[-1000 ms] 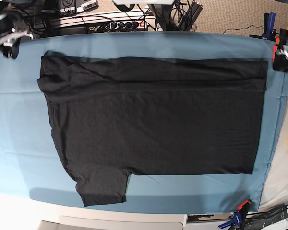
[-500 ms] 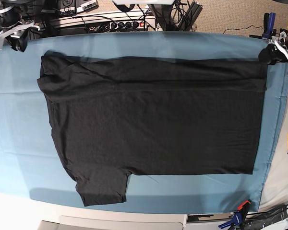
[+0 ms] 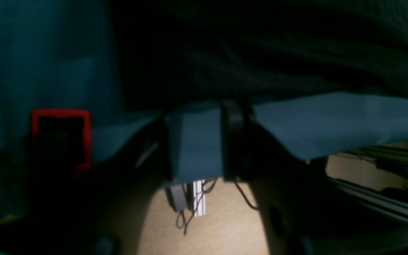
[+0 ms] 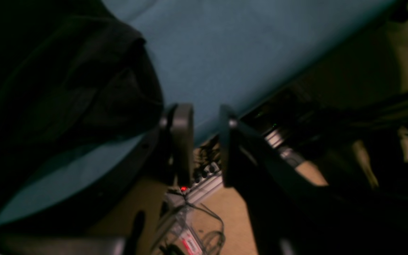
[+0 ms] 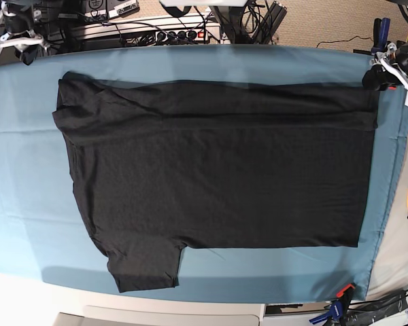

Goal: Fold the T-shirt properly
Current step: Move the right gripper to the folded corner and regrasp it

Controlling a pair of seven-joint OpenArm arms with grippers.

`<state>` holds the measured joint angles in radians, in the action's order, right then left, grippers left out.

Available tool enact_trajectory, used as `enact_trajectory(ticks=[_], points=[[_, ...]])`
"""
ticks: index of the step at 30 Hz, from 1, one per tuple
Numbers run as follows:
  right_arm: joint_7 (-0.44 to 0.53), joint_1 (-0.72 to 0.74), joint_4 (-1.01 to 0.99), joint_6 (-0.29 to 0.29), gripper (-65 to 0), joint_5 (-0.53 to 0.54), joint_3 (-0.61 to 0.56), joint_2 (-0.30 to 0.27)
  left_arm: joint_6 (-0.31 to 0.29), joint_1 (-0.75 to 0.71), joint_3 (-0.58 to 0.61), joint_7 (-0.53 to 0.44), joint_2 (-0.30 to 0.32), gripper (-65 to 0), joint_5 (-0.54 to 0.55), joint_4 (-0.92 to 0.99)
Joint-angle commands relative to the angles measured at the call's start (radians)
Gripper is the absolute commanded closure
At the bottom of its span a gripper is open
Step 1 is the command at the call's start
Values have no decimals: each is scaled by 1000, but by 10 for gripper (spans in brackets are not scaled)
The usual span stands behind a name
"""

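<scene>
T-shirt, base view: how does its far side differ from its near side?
The far side is folded inward, forming a doubled band along the T-shirt; the near side lies single and flat. The far sleeve is tucked in; the near sleeve sticks out. Both rest on the blue sheet.

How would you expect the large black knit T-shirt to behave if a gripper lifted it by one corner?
The black knit T-shirt would probably drape limply: it lies flat, and its far edge is already folded over into a soft band. It is likely light for its spread, being thin. It may drag the teal cloth sheet beneath, since fabric lies directly on fabric.
</scene>
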<state>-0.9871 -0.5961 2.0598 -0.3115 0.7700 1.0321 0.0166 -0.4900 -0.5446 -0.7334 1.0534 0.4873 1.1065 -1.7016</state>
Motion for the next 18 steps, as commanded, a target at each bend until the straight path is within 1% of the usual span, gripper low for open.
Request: enact_trajectory(ticks=[1,6,9,12,16,18], points=[[24,5,-11,-2,-134,14,8,-18,-8,-1,-9,-15,17,-198,15,-13],[21,44,-79,-6,-141,50,8,-36,-8,-1,-9,-14,18,-198,2,-13],[22,63,-79,-11,-197,79,8,-41,-8,-1,-9,-14,18,-198,-2,-13],[31,90,-79,-26,-210,74,7,-54,-8,-2,-9,-14,20,-198,-7,-13],[44,128,-85,-17,-211,45,-39,-72,-8,-2,-9,-14,23,-198,-7,-13],[48,150,-116,11,-211,31,-85,-78,-8,-2,-9,-14,23,-198,-7,-13]])
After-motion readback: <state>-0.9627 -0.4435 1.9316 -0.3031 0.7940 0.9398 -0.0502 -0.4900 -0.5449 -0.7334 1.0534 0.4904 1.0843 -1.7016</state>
